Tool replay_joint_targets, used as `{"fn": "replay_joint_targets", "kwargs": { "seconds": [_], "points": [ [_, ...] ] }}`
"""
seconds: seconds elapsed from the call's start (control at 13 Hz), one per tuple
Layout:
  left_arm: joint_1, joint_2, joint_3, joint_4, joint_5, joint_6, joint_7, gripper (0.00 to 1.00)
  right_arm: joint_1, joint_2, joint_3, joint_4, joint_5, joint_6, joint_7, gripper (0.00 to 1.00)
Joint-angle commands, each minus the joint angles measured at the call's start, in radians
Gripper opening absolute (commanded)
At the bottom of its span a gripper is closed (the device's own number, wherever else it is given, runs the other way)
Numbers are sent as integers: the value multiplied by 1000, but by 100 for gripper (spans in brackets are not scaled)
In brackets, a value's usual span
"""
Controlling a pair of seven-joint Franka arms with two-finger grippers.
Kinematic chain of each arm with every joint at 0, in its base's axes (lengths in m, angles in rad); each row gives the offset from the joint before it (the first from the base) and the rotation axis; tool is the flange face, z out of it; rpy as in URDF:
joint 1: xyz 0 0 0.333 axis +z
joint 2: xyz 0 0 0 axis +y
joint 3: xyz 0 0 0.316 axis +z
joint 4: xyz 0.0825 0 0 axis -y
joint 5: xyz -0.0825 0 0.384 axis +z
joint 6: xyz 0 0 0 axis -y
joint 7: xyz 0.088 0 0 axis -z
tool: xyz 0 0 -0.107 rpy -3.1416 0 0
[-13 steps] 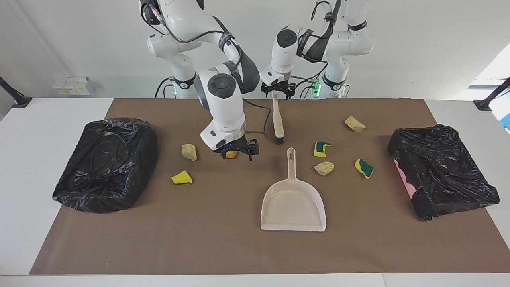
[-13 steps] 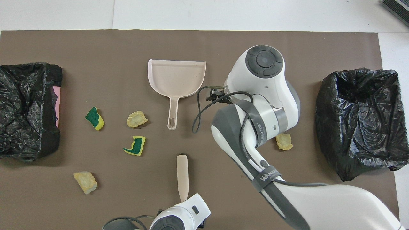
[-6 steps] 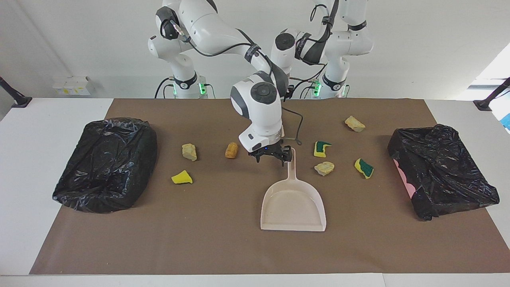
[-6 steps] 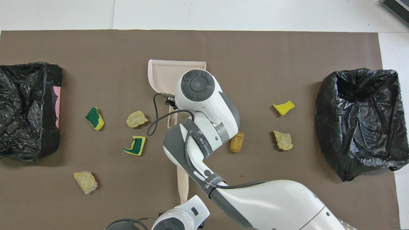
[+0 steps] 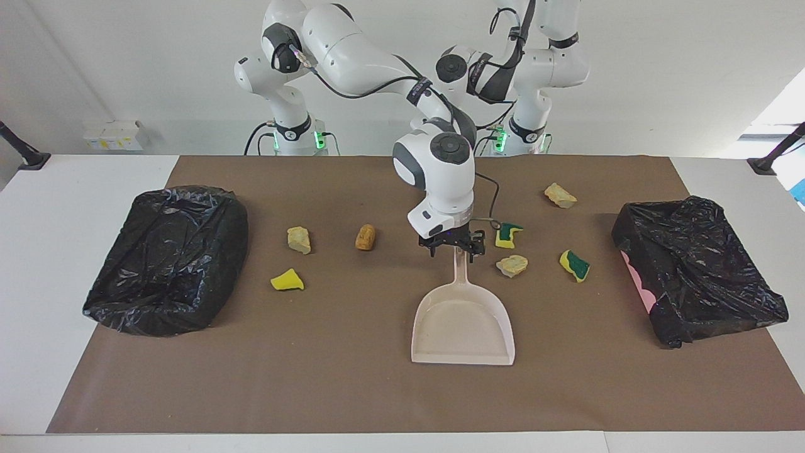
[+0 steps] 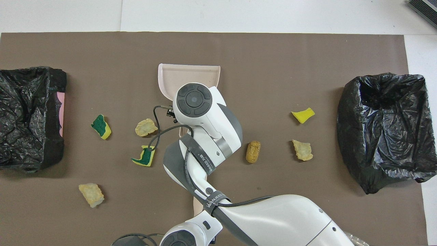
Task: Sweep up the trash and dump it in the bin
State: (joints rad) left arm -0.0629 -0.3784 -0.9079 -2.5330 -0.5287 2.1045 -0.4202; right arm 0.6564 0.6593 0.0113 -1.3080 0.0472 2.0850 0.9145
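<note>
On the brown-covered worktop [image 5: 352, 390], the right claw [image 5: 454, 246] hangs over the dustpan [image 5: 463, 327] handle, claw seemingly open, apparently to grasp it. Trash [image 5: 512, 265] lies scattered on both sides of it; the left claw, hidden, is closed, on what I cannot tell.

In the overhead view the right arm [image 6: 205, 136] covered the dustpan [image 6: 170, 78] handle and most of the brush [image 6: 197, 206]. The left gripper was hidden in both views (behind that arm in the facing one). The right gripper [image 5: 454, 244] sat over the handle, its fingertips too small to read.
</note>
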Motion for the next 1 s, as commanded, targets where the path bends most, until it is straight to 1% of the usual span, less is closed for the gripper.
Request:
{"fn": "replay_joint_targets", "kwargs": {
  "seconds": [0.0, 0.08, 0.15, 0.23, 0.31, 0.46, 0.54, 0.69, 0.77, 0.92],
  "points": [
    [26, -14, 9, 7, -14, -61, 6, 0, 3, 20, 1, 16, -27, 7, 3, 76],
    [34, -20, 26, 16, -14, -110, 6, 0, 3, 20, 3, 13, -39, 6, 1, 67],
    [32, -23, 71, 32, -5, -144, 8, 0, 3, 20, 3, 13, -52, 6, -2, 51],
    [31, -34, 113, 40, 2, -176, 12, 0, 3, 20, 3, 13, -56, 6, -14, 43],
    [31, -55, 147, 45, 34, -220, 17, 0, 3, 20, 3, 13, -56, 6, -23, 42],
    [22, -92, 283, 53, 85, -335, 21, 0, 2, 20, 3, 13, -56, 6, -39, 43],
    [17, -100, 331, 68, 149, -394, 20, 0, 2, 20, 3, 13, -55, 6, -46, 48],
    [26, -105, 345, 92, 254, -496, -5, 0, -1, 19, 3, 12, -52, 7, -112, 50],
    [32, -111, 346, 91, 289, -524, -59, 0, 0, 19, 3, 9, -50, 18, -152, 50],
    [31, -114, 386, 89, 358, -555, -187, 0, 0, 13, 3, -17, -52, 35, -170, 49]
  ]
}}
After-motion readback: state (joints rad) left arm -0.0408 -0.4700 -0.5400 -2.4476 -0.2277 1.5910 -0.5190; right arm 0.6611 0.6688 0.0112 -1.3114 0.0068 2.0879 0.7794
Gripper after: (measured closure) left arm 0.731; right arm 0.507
